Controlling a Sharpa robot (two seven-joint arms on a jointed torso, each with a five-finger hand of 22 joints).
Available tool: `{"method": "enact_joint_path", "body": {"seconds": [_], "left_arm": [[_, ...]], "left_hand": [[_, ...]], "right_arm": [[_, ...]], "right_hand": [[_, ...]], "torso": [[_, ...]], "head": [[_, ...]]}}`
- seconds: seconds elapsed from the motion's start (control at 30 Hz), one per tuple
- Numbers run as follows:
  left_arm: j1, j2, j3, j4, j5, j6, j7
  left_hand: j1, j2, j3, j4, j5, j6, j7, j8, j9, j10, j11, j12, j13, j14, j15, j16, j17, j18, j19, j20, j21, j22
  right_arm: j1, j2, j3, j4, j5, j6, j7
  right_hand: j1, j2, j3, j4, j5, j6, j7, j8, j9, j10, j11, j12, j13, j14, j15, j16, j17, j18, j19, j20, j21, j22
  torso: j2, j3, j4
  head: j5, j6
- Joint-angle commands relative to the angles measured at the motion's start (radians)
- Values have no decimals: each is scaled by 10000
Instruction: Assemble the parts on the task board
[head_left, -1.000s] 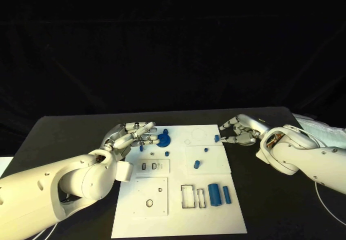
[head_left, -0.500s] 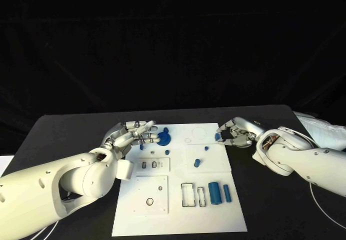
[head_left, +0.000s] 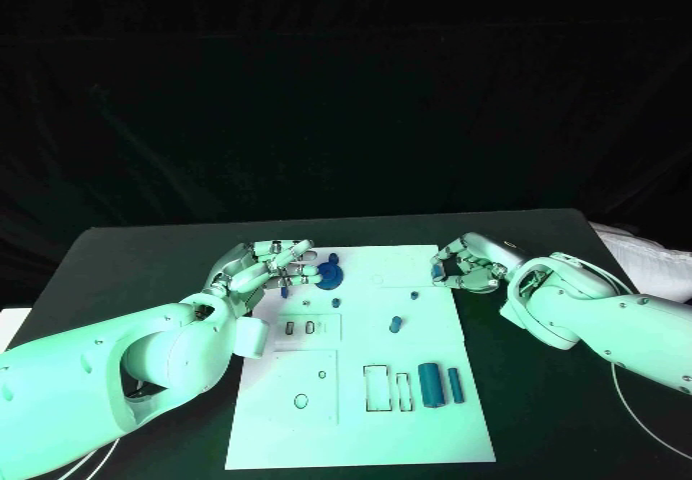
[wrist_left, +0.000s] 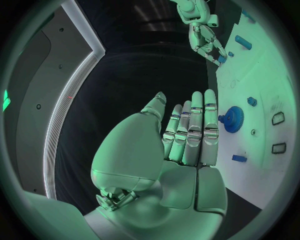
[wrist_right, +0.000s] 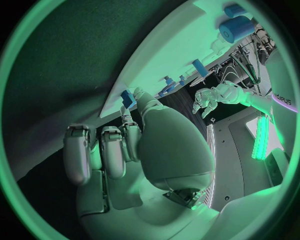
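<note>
The white task board (head_left: 355, 440) lies in the middle of the black table. A blue gear (head_left: 329, 278) stands near its far left corner. My left hand (head_left: 267, 267) hovers just left of the gear, its fingers (wrist_left: 194, 132) straight and side by side, holding nothing. At the board's far right edge my right hand (head_left: 470, 264) is closing thumb and finger around a small blue piece (head_left: 436, 271); the piece (wrist_right: 129, 97) is plain in the right wrist view. Two blue cylinders (head_left: 440, 385) lie near the board's right front.
Small blue parts lie loose on the board: one (head_left: 395, 324) at its middle, a tiny one (head_left: 413, 296) behind that, another (head_left: 335, 302) below the gear. Empty slots (head_left: 384, 390) sit beside the cylinders. Bare black table surrounds the board.
My right hand has shifted a little to the left, towards the board's far right edge, now closing its fingers around the blue piece. The left hand has stayed by the gear.
</note>
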Motion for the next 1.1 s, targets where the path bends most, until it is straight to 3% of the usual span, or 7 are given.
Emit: {"method": "enact_joint_path", "body": {"seconds": [0.03,0.57,0.73,1.1], "left_arm": [[8,23,7,18,6,231,19],[8,11,7,25,3,240,-9],[8,9,7,25,2,242,-13],[8,8,7,16,2,244,-18]], "left_hand": [[8,56,6,-38,-45,9,56,-52,-4,43,58,-42,-4,-35,31,-30,9,101,71,-28,-54,-8],[8,56,6,-38,-45,9,56,-52,-4,43,58,-42,-4,-35,31,-30,9,101,71,-28,-54,-8],[8,56,6,-38,-45,9,56,-52,-4,43,58,-42,-4,-35,31,-30,9,101,71,-28,-54,-8],[16,67,13,-57,-47,10,57,-56,-4,46,58,-50,-6,-37,31,-47,23,101,77,-28,-67,-10]], "right_arm": [[-10,29,1,-45,-60,11,-14],[-11,94,2,-139,-63,119,-120],[-11,141,2,-151,-121,5,-305],[-11,227,5,-84,-185,-434,-620]], "right_hand": [[30,189,144,-51,-42,183,-26,90,23,132,12,48,1360,1039,23,47,2454,-100,41,15,51,606],[83,340,463,-281,-210,832,-236,230,90,166,-160,85,1401,1046,-121,58,2484,-103,48,-108,62,630],[26,337,487,-303,-240,946,-273,253,101,176,-192,92,1409,1050,-158,66,2505,-105,53,-141,67,642],[-149,358,515,-292,-187,1169,-369,299,129,210,-272,127,1439,1058,-217,80,2540,-112,72,-198,82,674]], "torso": [[-1,-2,3],[3,13,0],[-4,9,2],[-8,7,16]], "head": [[-13,1],[-37,-27],[-111,-74],[-91,-79]]}}
